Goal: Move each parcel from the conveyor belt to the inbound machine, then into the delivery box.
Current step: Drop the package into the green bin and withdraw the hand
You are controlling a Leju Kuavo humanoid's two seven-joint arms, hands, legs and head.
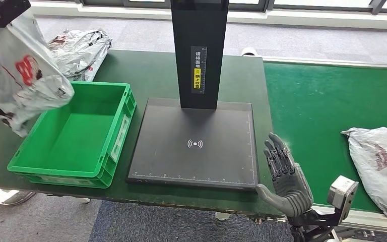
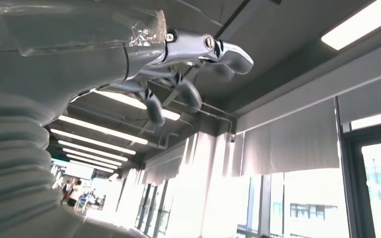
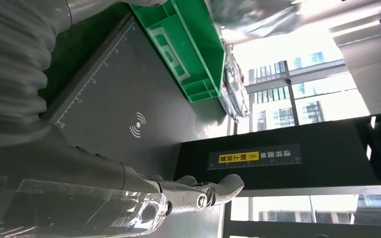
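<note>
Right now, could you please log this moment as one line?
parcel above empty green box | right hand open beside scanner plate | next parcel on conveyor

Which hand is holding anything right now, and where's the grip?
Neither. Left hand and right hand are empty; the grey parcel is blurred above the green box.

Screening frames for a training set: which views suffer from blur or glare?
Head view: the falling parcel above the green box is motion-blurred. Left wrist view: bright windows wash out behind the left hand. Right wrist view: sky glare beside the black column.
</note>
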